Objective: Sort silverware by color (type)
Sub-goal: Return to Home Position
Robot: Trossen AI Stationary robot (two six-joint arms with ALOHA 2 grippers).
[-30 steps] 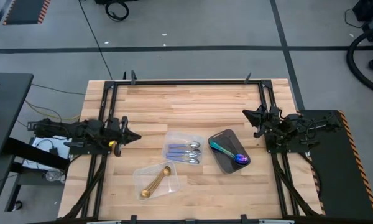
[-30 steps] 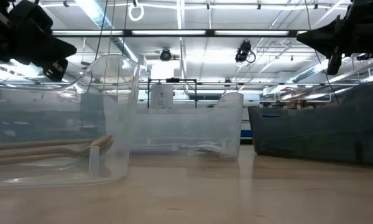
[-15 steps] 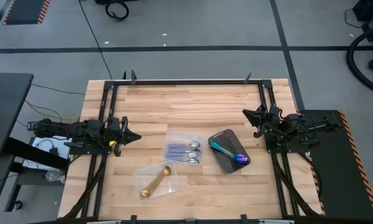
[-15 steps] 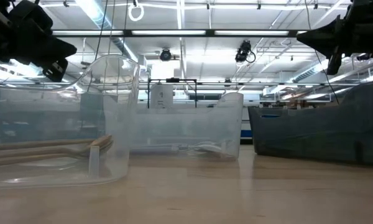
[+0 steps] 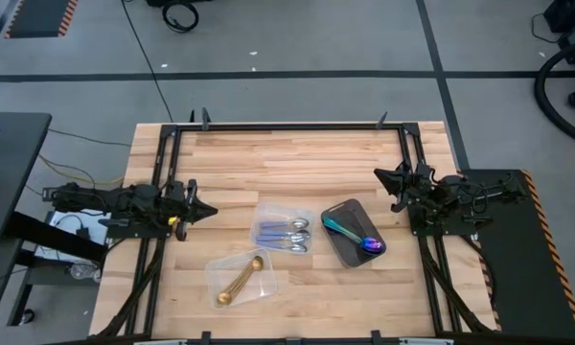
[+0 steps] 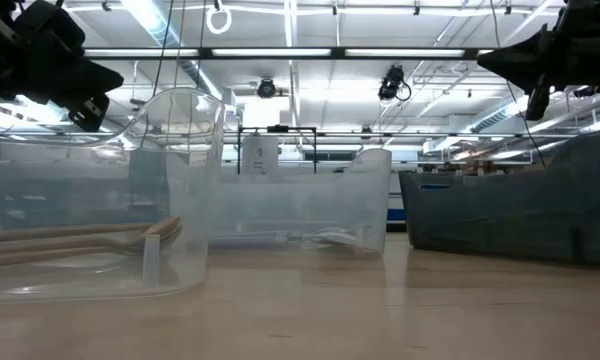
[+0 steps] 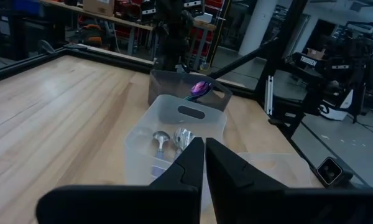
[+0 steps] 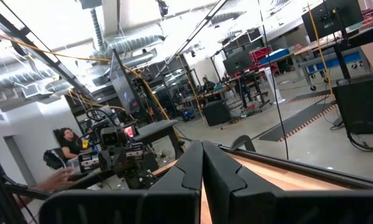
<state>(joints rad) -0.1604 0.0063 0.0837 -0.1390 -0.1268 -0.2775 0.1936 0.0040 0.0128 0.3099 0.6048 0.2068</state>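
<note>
The silverware lies sorted in three containers at the table's middle. Gold pieces (image 5: 238,282) lie in a clear container (image 5: 243,275) near the front. Silver spoons (image 5: 292,234) fill a second clear container (image 5: 286,228). Iridescent pieces (image 5: 355,235) lie in the dark tray (image 5: 353,232). My left gripper (image 5: 211,210) hovers shut at the table's left side, above the wood, pointing level toward the containers. At the right side my right gripper (image 5: 378,174) is shut too and tipped slightly upward. Neither one touches anything.
A black frame (image 5: 287,126) runs along the table's far edge and down both sides. Bare wood (image 5: 287,163) spreads between the containers and the far edge. In the right wrist view a person (image 8: 65,146) sits at a desk beyond the table.
</note>
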